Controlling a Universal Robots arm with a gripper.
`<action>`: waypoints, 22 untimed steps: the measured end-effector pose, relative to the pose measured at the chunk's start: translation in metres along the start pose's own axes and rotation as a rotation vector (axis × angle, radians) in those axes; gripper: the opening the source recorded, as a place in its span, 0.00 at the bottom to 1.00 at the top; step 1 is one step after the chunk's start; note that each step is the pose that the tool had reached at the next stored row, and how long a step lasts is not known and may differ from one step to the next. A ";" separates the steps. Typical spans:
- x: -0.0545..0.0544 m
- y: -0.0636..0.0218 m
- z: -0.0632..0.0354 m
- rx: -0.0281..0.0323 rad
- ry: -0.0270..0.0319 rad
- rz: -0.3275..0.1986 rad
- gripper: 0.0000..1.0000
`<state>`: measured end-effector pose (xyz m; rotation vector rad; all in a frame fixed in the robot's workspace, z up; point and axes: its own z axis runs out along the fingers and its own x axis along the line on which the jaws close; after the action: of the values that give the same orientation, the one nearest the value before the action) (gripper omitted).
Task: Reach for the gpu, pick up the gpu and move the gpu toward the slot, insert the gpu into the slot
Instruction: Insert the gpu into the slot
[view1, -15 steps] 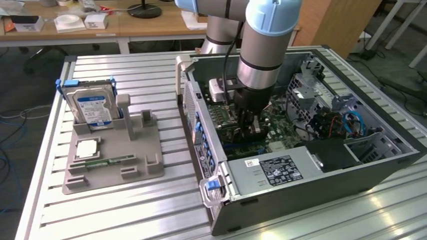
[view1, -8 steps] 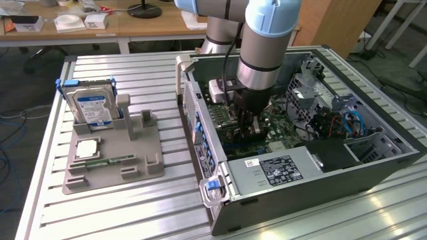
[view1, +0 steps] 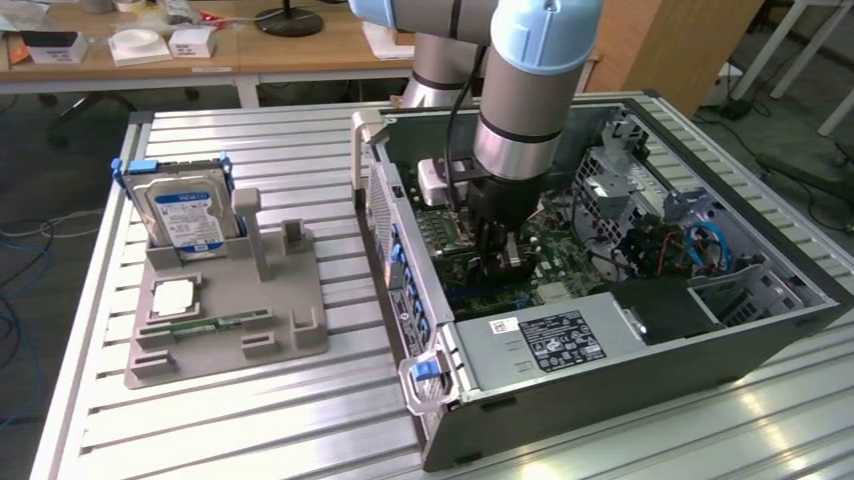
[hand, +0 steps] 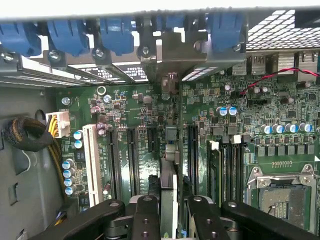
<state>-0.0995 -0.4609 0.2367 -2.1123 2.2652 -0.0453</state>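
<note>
One tool (hand: 169, 212) hangs inside the open case (view1: 561, 400), its black fingers (hand: 146, 217) clenched on the gpu (hand: 169, 165). That thin card stands edge-on over the green motherboard (hand: 130, 110), long axis parallel to the dark slots (hand: 132, 157), pale metal bracket end toward the case's blue clips (hand: 116, 35).

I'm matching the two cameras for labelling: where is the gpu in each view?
Exterior view: the gpu is a dark sliver, mostly hidden, under the gripper, inside the computer case.
Wrist view: the gpu stands edge-on between the gripper's fingers, over the motherboard.
Shared landmark: the blue latches along the case's rear wall.
</note>
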 end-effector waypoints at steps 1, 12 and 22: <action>0.000 0.0000 0.0000 0.0000 0.0000 0.000 0.26; 0.000 -0.0003 -0.0071 0.0001 -0.0001 0.000 0.26; -0.001 -0.0003 -0.0070 0.0000 -0.0004 -0.006 0.26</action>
<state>-0.0995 -0.4601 0.2438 -2.1192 2.2585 -0.0451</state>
